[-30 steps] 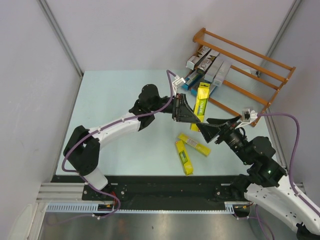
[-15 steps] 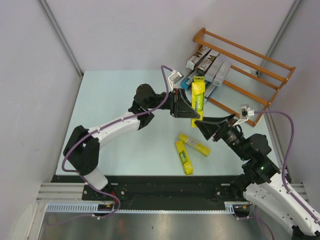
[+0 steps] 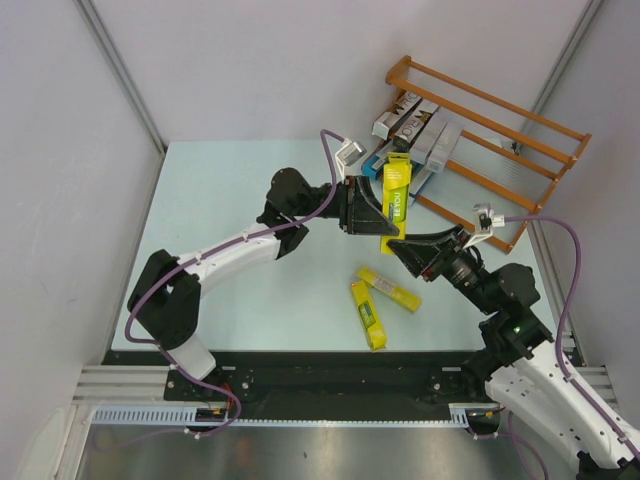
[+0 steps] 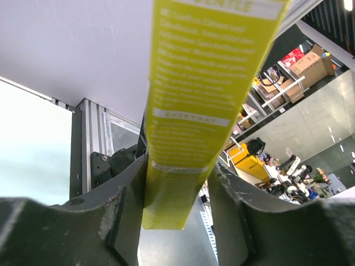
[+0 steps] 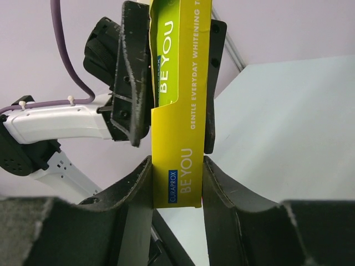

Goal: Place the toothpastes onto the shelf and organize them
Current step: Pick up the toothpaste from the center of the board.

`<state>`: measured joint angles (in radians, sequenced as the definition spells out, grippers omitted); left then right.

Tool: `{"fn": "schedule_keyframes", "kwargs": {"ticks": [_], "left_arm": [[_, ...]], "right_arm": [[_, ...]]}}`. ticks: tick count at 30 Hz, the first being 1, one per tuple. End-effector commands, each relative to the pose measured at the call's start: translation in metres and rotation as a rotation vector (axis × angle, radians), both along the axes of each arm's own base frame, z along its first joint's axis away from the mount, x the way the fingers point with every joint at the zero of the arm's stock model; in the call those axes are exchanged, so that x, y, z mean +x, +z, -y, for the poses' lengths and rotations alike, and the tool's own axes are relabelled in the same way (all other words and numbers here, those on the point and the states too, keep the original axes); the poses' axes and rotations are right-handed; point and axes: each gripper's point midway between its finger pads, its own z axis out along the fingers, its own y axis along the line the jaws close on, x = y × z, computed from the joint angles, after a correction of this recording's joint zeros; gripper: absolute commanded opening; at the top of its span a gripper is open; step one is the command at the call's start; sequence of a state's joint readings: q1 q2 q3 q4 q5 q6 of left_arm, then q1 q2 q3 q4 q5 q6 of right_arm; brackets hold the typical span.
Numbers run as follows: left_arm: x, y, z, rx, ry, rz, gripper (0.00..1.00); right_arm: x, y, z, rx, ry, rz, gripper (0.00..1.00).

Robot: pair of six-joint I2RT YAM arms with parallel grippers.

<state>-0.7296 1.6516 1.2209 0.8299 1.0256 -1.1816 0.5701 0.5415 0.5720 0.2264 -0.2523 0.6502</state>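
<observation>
Jointly left hand (image 4: 176,185) and right hand (image 5: 176,183) grip yellow carton (image 3: 397,190) reading CURAPROX BE YOU.

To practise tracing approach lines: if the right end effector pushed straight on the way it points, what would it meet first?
Probably the left end effector, clamped just ahead on the same yellow carton the right end effector holds.

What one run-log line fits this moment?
yellow carton: midair | left end effector: gripping it | right end effector: gripping it | shelf: holds other cartons
</observation>
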Motion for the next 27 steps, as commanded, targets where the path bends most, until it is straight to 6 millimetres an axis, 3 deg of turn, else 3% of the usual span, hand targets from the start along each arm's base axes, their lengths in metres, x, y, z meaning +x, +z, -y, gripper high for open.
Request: {"fn": "schedule_keyframes", "kwargs": {"ticks": [1, 3, 4, 6, 7, 9, 10, 11, 13, 15, 16, 17, 20, 21, 24, 27], "left_arm": [[-0.004, 0.025, -0.009, -0.074, -0.004, 0.081, 0.54], [-0.002, 0.021, -0.01, -0.059, 0.008, 0.076, 0.63], [-0.001, 0.022, -0.012, -0.063, 0.036, 0.114, 0.73], [0.006, 0.009, -0.01, -0.001, 0.096, 0.147, 0.81], [0.008, 0.015, -0.014, 0.003, 0.148, 0.172, 0.89], [0.016, -0.003, -0.016, 0.094, 0.21, 0.198, 0.94], [0.016, 0.001, -0.022, 0.107, 0.252, 0.223, 0.97], [0.025, -0.013, -0.024, 0.177, 0.312, 0.194, 0.98], [0.032, -0.025, -0.036, 0.256, 0.396, 0.228, 0.99], [0.052, -0.034, -0.047, 0.331, 0.543, 0.271, 1.0], [0.054, -0.049, -0.055, 0.413, 0.582, 0.257, 1.0], [0.066, -0.047, -0.066, 0.459, 0.712, 0.315, 1.0], [0.064, -0.054, -0.086, 0.584, 0.848, 0.393, 1.0], [0.077, -0.058, -0.102, 0.648, 0.979, 0.406, 1.0], [0.077, -0.067, -0.125, 0.732, 1.102, 0.442, 1.0], [0.075, -0.075, -0.136, 0.766, 1.143, 0.454, 1.0]], "right_arm": [[0.001, 0.0, 0.004, -0.002, -0.016, 0.009, 0.33], [0.002, 0.0, 0.006, 0.0, -0.024, 0.005, 0.32], [0.002, 0.0, 0.007, 0.003, -0.029, 0.003, 0.31], [0.004, -0.002, 0.01, 0.002, -0.041, -0.007, 0.31], [0.006, -0.004, 0.01, -0.001, -0.048, -0.014, 0.3], [0.009, -0.006, 0.013, -0.006, -0.062, -0.024, 0.3], [0.01, -0.007, 0.014, -0.003, -0.065, -0.031, 0.3], [0.011, -0.009, 0.014, -0.004, -0.066, -0.034, 0.3], [0.013, -0.01, 0.016, 0.001, -0.074, -0.045, 0.29], [0.016, -0.013, 0.018, 0.002, -0.084, -0.057, 0.29], [0.017, -0.015, 0.019, 0.001, -0.087, -0.069, 0.28], [0.019, -0.017, 0.02, 0.001, -0.094, -0.076, 0.28], [0.026, -0.025, 0.023, -0.002, -0.11, -0.106, 0.29], [0.028, -0.029, 0.024, -0.004, -0.116, -0.119, 0.29], [0.038, -0.041, 0.026, -0.008, -0.122, -0.165, 0.29], [0.044, -0.054, 0.026, 0.0, -0.091, -0.207, 0.3]]}}
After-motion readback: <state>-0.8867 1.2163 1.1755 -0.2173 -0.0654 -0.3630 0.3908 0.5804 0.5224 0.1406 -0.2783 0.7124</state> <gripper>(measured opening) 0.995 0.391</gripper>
